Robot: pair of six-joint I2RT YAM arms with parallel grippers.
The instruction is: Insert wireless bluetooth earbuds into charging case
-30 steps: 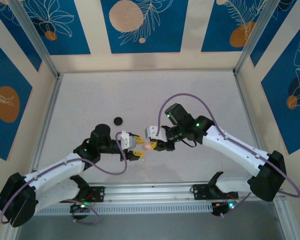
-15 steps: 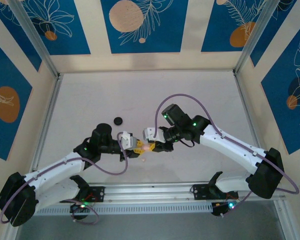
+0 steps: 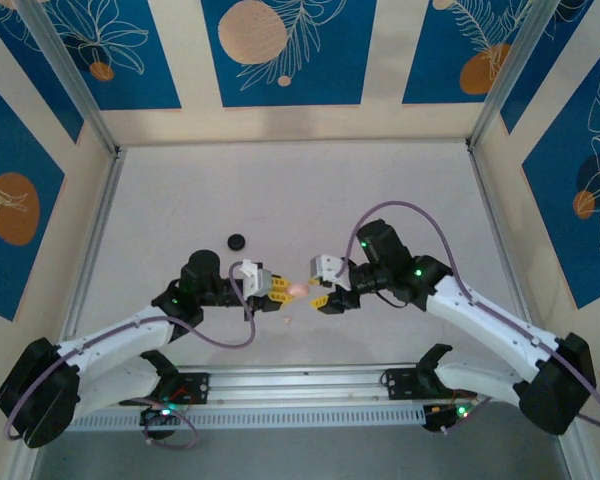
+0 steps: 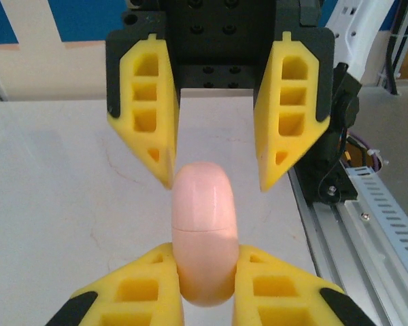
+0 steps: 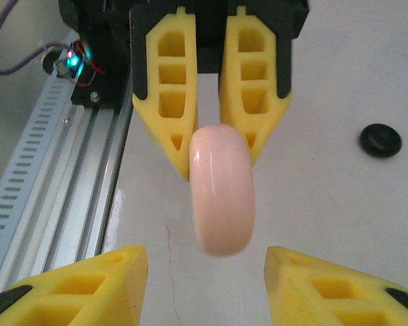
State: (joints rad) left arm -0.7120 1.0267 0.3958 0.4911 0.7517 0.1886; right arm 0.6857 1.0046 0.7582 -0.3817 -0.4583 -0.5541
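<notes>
Left claw (image 3: 279, 290): clenched, grasping pink case (image 3: 297, 290) at lower centre of top view.
- In left wrist view, clamps lower end of case between two yellow fingers (image 4: 132, 292) at bottom edge of frame.
- Holds case edge-on, upper end reaching centre of frame; lid closed, seam visible across middle.
- In right wrist view, appears at top centre, with case projecting from fingertips toward bottom of frame.

Right claw (image 3: 318, 293): released.
- In top view, faces left claw from the right, tips just beside case.
- In left wrist view, sits in upper half of frame, one yellow finger to either side of upper end of case.
- In right wrist view, shows own fingers (image 5: 340, 288) at bottom corners, spread well apart, case between and above them, clear of both.

Black case (image 3: 237, 240): lies flat on table (image 3: 300, 190), up and left of left claw, well apart from both claws. Appears near right edge in right wrist view.

Small pale speck (image 3: 289, 320): rests on table just below pink case in top view; too small to identify.
</notes>
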